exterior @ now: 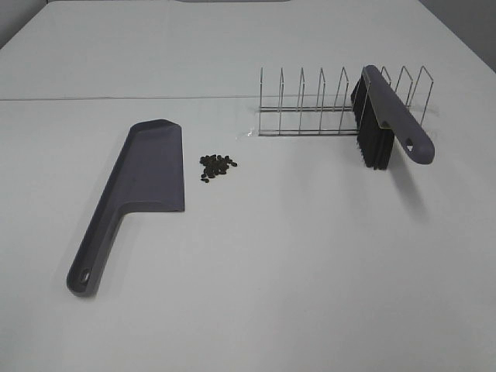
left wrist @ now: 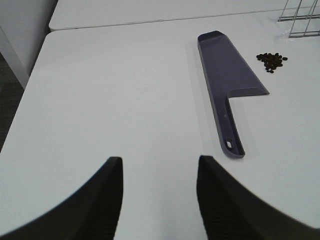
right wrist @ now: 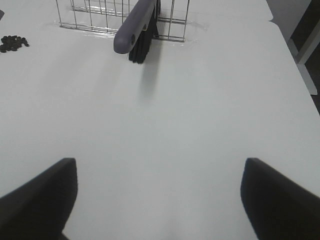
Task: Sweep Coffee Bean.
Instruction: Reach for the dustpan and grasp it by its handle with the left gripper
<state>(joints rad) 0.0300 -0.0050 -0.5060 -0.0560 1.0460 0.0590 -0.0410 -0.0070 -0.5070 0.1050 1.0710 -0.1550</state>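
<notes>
A loose cluster of tiny dark coffee beans [exterior: 216, 166] lies on the white table just right of the grey dustpan [exterior: 132, 194], whose blade points away and handle toward the front left. The beans also show in the left wrist view [left wrist: 271, 60] and the right wrist view [right wrist: 12, 42]. A grey brush with black bristles [exterior: 384, 124] leans in a wire rack [exterior: 333, 105]. My left gripper [left wrist: 157, 200] is open and empty, short of the dustpan's handle [left wrist: 227, 135]. My right gripper [right wrist: 157, 200] is open wide and empty, short of the brush [right wrist: 137, 30]. Neither gripper shows in the exterior high view.
The wire rack with several upright dividers stands at the back right of the table [exterior: 310, 256]. A seam between two tabletops [exterior: 116, 98] runs behind the dustpan. The table's left edge [left wrist: 30, 95] and right edge [right wrist: 292, 55] drop off to dark floor.
</notes>
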